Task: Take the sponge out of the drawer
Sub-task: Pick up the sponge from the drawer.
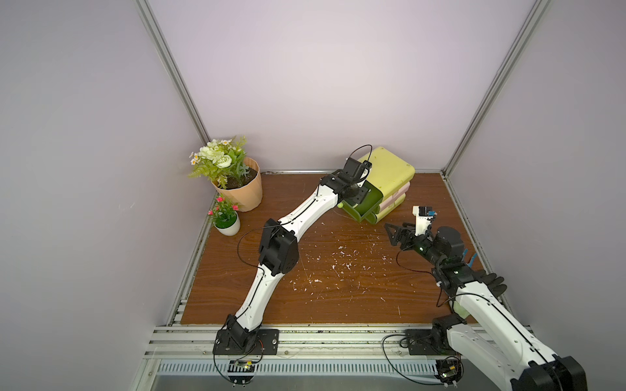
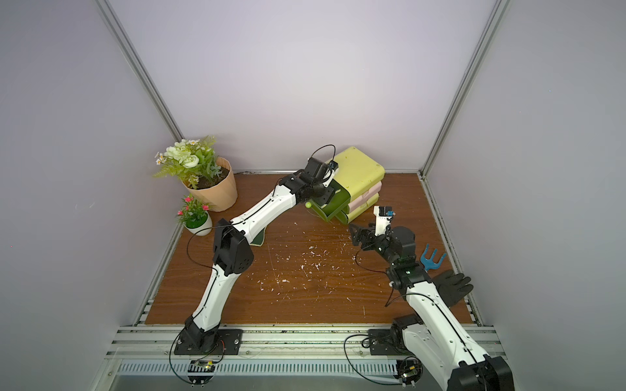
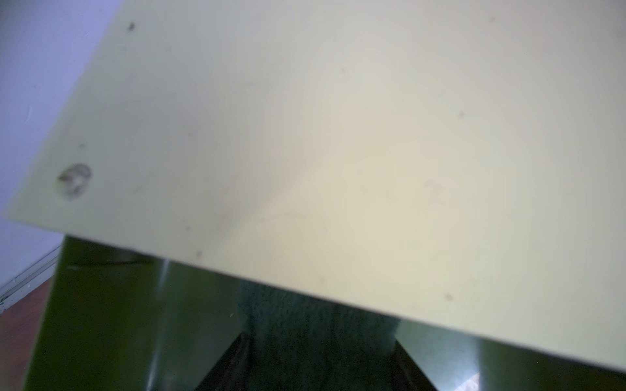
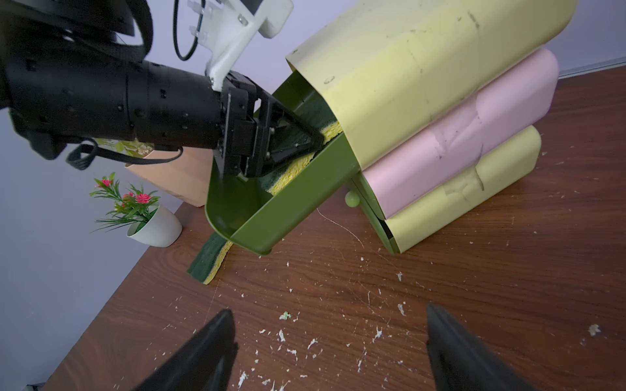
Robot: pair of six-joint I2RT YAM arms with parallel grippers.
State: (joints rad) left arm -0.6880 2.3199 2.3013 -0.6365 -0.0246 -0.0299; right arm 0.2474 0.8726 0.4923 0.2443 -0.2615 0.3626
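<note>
A dark green drawer [image 4: 281, 216] stands pulled out of the top of a yellow and pink drawer unit [image 1: 389, 169] at the back right. In it lies the sponge [image 4: 327, 133], green side up over yellow. My left gripper [image 4: 305, 135] reaches into the drawer, its fingers against both sides of the sponge [image 3: 318, 321]. Both top views hide the sponge behind the left wrist. My right gripper [image 4: 328, 309] hangs open over bare table in front of the unit [image 2: 357, 233], holding nothing.
A second green and yellow sponge [image 4: 210, 260] lies on the table under my left forearm. A large flower pot [image 1: 240, 189] and a small white pot [image 1: 228, 226] stand at the back left. A blue fork tool [image 2: 432, 257] and a black glove [image 2: 452, 287] lie right. White crumbs litter the wood.
</note>
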